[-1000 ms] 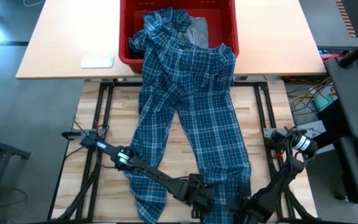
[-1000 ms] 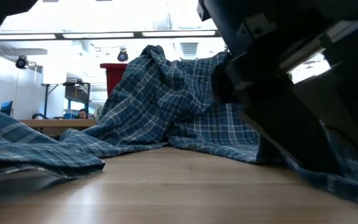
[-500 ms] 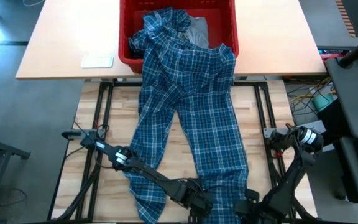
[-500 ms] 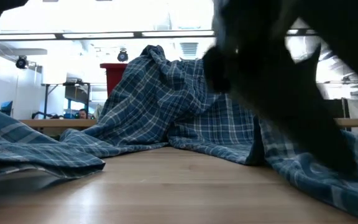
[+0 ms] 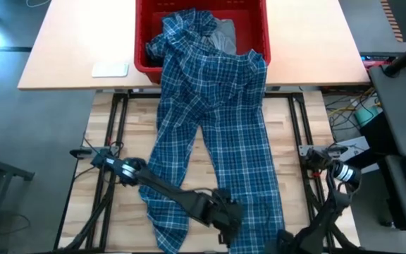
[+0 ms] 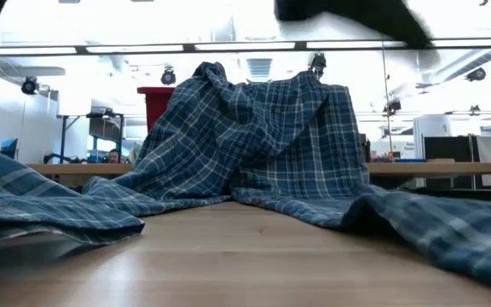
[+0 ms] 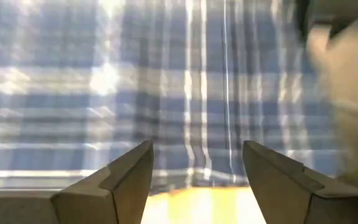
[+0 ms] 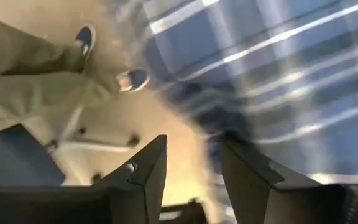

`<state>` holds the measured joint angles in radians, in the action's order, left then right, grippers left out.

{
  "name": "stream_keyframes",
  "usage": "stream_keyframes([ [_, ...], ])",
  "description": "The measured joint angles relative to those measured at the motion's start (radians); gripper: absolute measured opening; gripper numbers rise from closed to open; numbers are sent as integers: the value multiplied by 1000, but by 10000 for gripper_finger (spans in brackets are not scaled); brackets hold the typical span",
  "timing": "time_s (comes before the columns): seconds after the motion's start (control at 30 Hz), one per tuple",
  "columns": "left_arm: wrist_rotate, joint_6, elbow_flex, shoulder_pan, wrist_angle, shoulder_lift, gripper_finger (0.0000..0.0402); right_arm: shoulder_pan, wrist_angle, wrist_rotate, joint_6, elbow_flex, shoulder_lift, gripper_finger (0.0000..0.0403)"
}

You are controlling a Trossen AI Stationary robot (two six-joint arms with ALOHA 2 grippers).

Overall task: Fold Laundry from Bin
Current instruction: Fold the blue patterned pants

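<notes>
**Plaid garment strung from bin to table's near edge; both jaws parted, holding nothing**

High view: you've got the plaid garment (image 5: 213, 134) spilling out of the red bin (image 5: 256, 17) at the far side, draped over the bin's front wall and running down the wooden table (image 5: 132, 134) in two long legs to the near edge. A grey piece (image 5: 224, 34) shows inside the bin beside the plaid. Left gripper (image 5: 225, 215) sits over the plaid near the near edge, between the two legs. Right arm is at the near right; its gripper is cut off at the frame edge.

Low view: plaid (image 6: 254, 136) humps up mid-table, w/ the bin (image 6: 156, 102) peeking behind it; flat folds lie at near left and right.

Left wrist view: left gripper (image 7: 197, 163) jaws apart, nothing between them, plaid (image 7: 135, 74) right ahead.

Right wrist view: right gripper (image 8: 194, 163) jaws parted, nothing gripped; plaid (image 8: 278, 74) beside it. A person's shoes (image 8: 132, 79) and trousers show on the floor beyond.
</notes>
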<state>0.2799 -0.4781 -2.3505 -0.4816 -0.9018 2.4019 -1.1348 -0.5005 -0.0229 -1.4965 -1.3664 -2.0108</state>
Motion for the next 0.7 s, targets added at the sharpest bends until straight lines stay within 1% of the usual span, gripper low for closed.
stream_keyframes([
  [0.03,25,7,-4,4,-6,-26,231,-6,11,-37,-8,-37,-8,137],
  [0.07,34,18,-7,7,-2,-47,231,-18,1,-48,-8,-68,-23,137],
  [0.13,49,31,-7,10,3,-68,231,-32,-167,-61,16,-118,-25,136],
  [0.17,51,37,-4,12,4,-69,231,-31,-193,-57,29,-160,-18,136],
  [0.2,51,44,-2,16,14,-67,231,-21,-215,-40,45,-197,-4,136],
  [0.3,48,48,-2,21,53,-72,231,24,-371,87,99,-262,22,136],
  [0.4,46,39,-6,21,52,-94,231,68,-413,175,152,-278,30,136],
  [0.57,43,45,-3,-5,-49,-153,231,185,-422,284,297,-254,52,136],
  [0.7,50,65,-2,-31,-171,-234,231,280,-425,342,353,-217,37,137],
])
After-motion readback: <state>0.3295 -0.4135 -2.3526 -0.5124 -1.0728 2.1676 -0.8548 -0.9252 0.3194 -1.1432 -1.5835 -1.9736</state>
